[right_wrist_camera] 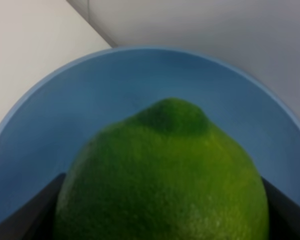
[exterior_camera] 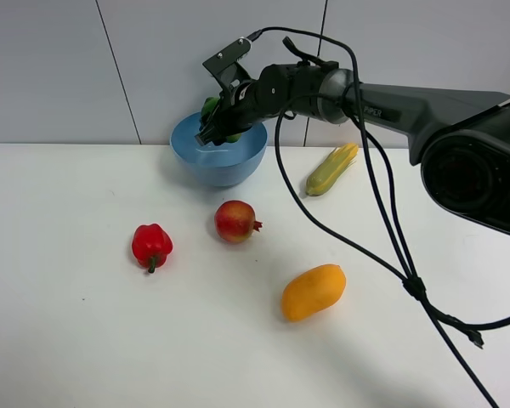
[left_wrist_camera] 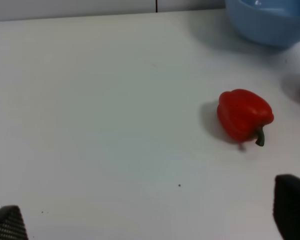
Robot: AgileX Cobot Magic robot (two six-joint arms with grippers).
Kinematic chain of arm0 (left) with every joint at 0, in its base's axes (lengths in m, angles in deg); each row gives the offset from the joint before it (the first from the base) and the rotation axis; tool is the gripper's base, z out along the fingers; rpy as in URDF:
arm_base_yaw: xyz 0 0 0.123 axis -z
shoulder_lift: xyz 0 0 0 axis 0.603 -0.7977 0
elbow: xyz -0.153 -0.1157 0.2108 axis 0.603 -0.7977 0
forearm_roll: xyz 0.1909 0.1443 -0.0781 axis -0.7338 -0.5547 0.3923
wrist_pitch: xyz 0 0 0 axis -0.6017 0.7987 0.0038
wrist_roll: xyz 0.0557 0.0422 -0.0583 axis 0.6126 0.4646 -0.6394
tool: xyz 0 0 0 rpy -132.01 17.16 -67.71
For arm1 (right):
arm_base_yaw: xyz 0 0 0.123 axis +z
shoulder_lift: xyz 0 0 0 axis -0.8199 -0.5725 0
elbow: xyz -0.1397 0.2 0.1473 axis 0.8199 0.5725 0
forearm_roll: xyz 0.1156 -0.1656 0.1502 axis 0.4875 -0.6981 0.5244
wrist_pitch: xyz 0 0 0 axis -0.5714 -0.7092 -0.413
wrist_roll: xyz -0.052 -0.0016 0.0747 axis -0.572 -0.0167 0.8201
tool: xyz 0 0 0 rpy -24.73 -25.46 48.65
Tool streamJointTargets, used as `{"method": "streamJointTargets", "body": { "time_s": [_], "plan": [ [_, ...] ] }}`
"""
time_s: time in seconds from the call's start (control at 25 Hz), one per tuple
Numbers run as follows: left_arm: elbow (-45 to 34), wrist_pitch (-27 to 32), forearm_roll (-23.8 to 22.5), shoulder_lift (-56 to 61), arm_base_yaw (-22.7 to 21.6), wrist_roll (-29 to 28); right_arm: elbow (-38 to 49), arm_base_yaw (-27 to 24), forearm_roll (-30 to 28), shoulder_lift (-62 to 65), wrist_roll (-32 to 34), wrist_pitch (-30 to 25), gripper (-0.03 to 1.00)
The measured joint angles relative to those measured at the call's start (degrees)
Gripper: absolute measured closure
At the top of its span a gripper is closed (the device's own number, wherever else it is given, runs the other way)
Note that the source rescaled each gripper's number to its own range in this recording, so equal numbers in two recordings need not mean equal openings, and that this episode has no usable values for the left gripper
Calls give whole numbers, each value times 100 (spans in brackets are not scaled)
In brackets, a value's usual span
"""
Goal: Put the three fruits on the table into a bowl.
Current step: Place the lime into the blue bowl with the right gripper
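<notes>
My right gripper (exterior_camera: 218,123) is shut on the green lime (exterior_camera: 211,109) and holds it just above the light-blue bowl (exterior_camera: 238,161) at the back of the table. The right wrist view shows the lime (right_wrist_camera: 162,180) large between the fingers, with the bowl's inside (right_wrist_camera: 90,100) below it. The red pomegranate (exterior_camera: 235,221) lies in front of the bowl. The orange-yellow mango (exterior_camera: 314,291) lies nearer, to the right. My left gripper (left_wrist_camera: 150,220) is open over bare white table (left_wrist_camera: 90,125); only its fingertips (left_wrist_camera: 292,210) show.
A red bell pepper (exterior_camera: 151,246) lies left of the pomegranate and also shows in the left wrist view (left_wrist_camera: 244,115). A corn cob (exterior_camera: 332,169) lies right of the bowl. Black cables (exterior_camera: 391,229) hang from the right arm over the table's right side.
</notes>
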Motion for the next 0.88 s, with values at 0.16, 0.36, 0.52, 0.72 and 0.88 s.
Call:
{"method": "streamJointTargets", "body": {
  "time_s": [0.16,0.36,0.52,0.72,0.88],
  "plan": [
    [0,0,0,0,0,0,0,0,-113,-14,0,33,96],
    [0,0,0,0,0,0,0,0,-337,-14,-152,33,96],
    [0,0,0,0,0,0,0,0,-395,-17,-255,-75,57],
    [0,0,0,0,0,0,-10,0,-361,-17,-237,71,2],
    [0,0,0,0,0,0,-10,0,-282,41,-210,-199,-2]
  ]
}}
